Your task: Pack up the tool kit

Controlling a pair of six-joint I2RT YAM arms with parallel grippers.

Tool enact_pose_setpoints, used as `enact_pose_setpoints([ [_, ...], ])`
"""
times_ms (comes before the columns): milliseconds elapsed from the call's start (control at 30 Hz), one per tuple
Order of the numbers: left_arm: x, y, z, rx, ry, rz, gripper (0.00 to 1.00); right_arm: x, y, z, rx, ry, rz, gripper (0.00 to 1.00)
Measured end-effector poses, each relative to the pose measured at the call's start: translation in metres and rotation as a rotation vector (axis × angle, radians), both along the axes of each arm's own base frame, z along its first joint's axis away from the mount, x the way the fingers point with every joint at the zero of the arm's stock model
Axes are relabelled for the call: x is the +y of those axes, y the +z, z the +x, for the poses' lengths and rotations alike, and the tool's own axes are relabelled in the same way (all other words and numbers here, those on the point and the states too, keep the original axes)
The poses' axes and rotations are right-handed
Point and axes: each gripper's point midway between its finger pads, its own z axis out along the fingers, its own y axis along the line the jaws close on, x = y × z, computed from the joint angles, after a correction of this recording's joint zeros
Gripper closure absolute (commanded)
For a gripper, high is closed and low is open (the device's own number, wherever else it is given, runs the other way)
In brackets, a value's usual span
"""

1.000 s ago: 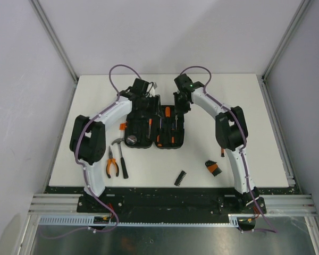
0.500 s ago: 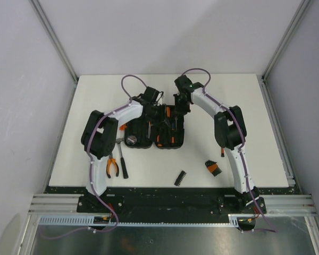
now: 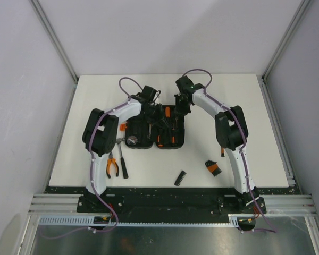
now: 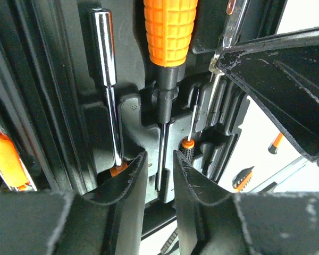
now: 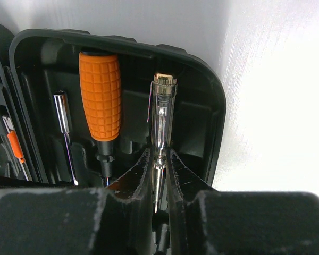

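Note:
The tool kit (image 3: 154, 133), a black hinged case, lies open in the middle of the table. My left gripper (image 3: 160, 118) hangs over its right half. In the left wrist view the left gripper (image 4: 160, 164) stands narrowly open, its fingers either side of the shaft of the orange-handled screwdriver (image 4: 170, 29), which lies in its slot. My right gripper (image 3: 182, 106) is at the case's far right corner. In the right wrist view the right gripper (image 5: 159, 164) is shut on a clear tester screwdriver (image 5: 162, 117), beside the orange-handled screwdriver (image 5: 100, 103).
Orange-handled pliers (image 3: 112, 166) and a hammer (image 3: 120, 154) lie left of the case. A black bit strip (image 3: 179, 178) and a black-and-orange bit holder (image 3: 213, 168) lie in front of it on the right. A chrome driver (image 4: 105, 48) sits in a neighbouring slot.
My left arm has swung right from the case's left half to over its right half, and its jaws have narrowed. The right gripper has closed further on the tester screwdriver and barely moved.

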Motion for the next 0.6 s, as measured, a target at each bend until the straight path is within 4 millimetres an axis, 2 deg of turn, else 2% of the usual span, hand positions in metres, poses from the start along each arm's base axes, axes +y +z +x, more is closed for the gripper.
enact_pose_setpoints([
  [433,-0.003,0.0,0.0,0.026,0.013,-0.015,0.7,-0.003,0.0,-0.002,-0.006,-0.003,0.014,0.95],
  [600,-0.015,0.0,0.012,0.0,0.016,-0.048,0.7,-0.002,-0.001,-0.01,0.025,0.013,0.047,0.96],
])
